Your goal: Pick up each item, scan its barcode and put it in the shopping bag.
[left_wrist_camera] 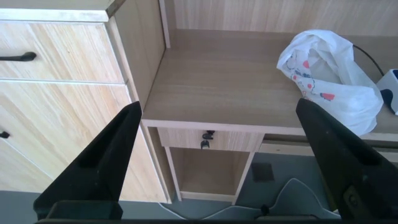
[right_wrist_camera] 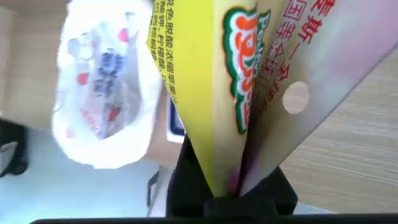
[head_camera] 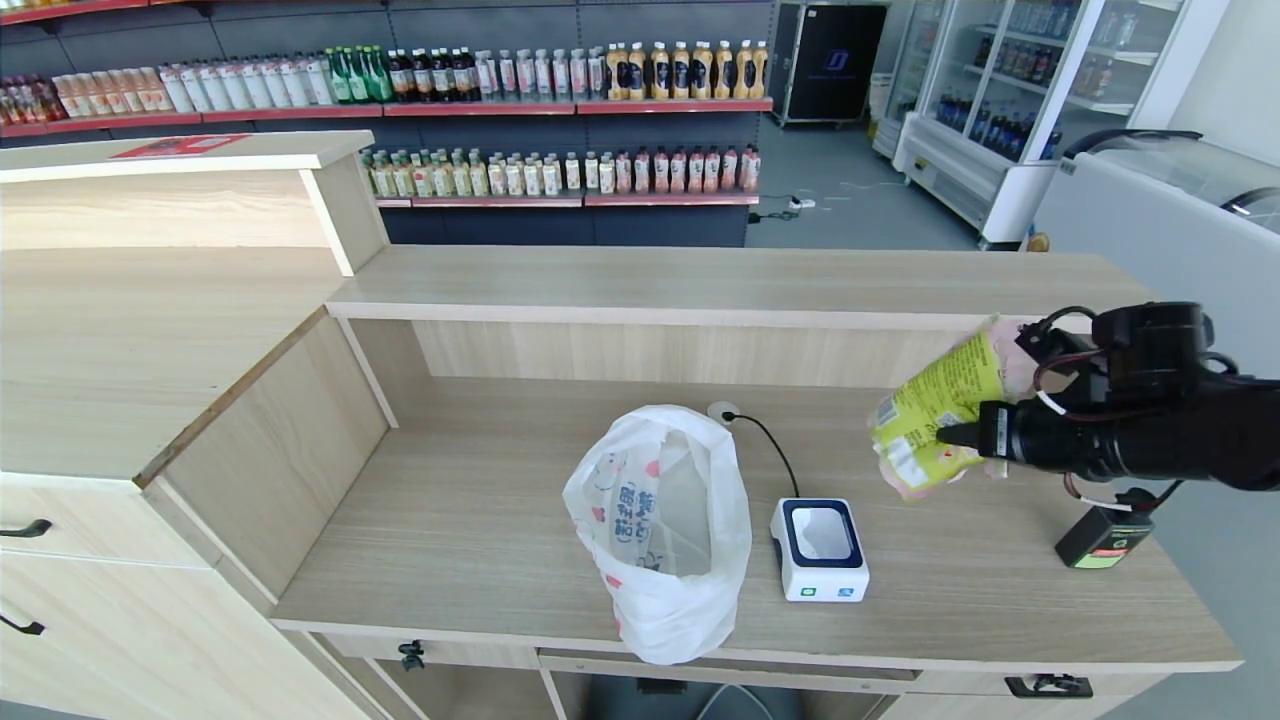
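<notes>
Clamping snack bag (head_camera: 940,400) | right gripper (head_camera: 965,436) over counter (head_camera: 500,520), right end | left gripper (left_wrist_camera: 217,106) released, off front edge

Glossy plastic snack packet (head_camera: 935,415), wood-grain counter (head_camera: 480,520)

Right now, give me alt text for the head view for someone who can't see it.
The right gripper holds a yellow snack packet in the air over a wooden counter, right of a white barcode scanner. An open white shopping bag stands left of the scanner; shelves of bottles line the shop behind.
</notes>
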Robot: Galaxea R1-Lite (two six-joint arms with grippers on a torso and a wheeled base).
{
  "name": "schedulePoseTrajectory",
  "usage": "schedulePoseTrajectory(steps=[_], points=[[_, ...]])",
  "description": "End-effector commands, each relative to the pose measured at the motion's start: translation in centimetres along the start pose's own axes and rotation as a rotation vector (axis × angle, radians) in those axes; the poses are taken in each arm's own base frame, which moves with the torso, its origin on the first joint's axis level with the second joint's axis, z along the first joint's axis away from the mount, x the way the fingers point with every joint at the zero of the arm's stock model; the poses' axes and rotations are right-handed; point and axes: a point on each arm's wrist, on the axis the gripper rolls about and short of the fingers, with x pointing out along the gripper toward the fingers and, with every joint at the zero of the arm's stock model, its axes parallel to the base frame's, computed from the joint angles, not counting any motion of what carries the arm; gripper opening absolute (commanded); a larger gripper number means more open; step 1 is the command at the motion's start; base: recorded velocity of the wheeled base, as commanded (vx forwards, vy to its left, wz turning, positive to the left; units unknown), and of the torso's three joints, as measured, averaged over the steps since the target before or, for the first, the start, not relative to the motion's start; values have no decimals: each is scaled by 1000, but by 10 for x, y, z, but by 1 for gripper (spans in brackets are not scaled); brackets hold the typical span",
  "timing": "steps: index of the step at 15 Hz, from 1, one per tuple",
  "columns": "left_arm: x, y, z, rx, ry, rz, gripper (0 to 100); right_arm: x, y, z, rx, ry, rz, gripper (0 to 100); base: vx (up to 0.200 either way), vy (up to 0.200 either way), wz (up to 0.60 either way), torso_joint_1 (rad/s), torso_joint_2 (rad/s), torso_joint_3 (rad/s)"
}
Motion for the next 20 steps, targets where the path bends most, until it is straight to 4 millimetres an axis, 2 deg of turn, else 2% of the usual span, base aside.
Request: schedulePoseTrajectory(steps=[1, 5, 7, 9, 12, 13, 14, 15, 17, 20], points=[[0, 0, 0, 0, 0, 0, 100, -115, 57, 35, -92, -115, 334, 0, 0, 0, 0, 0, 0, 0], [0, 0, 0, 0, 0, 0, 100, -136, 72, 40, -147, -87, 690, 0, 0, 0, 0, 0, 0, 0], [0, 0, 0, 0, 0, 0, 100, -139, 76, 43, -168, -87, 751, 0, 0, 0, 0, 0, 0, 0], [0, 0, 0, 0, 0, 0, 100, -146, 93, 38, -207, -76, 814, 0, 0, 0, 0, 0, 0, 0], [0, 0, 0, 0, 0, 0, 100, -170, 116, 16, -278, -71, 913, 0, 0, 0, 0, 0, 0, 0], [0, 0, 0, 0, 0, 0, 100, -189, 130, 1, -326, -74, 969, 0, 0, 0, 0, 0, 0, 0], [0, 0, 0, 0, 0, 0, 100, -195, 135, -5, -348, -77, 991, 0, 0, 0, 0, 0, 0, 0], [0, 0, 0, 0, 0, 0, 100, -199, 138, -15, -409, -92, 1017, 0, 0, 0, 0, 0, 0, 0], [0, 0, 0, 0, 0, 0, 100, -191, 132, -33, -501, -112, 1015, 0, 0, 0, 0, 0, 0, 0], [0, 0, 0, 0, 0, 0, 100, -192, 130, -43, -471, -60, 1026, 0, 0, 0, 0, 0, 0, 0]])
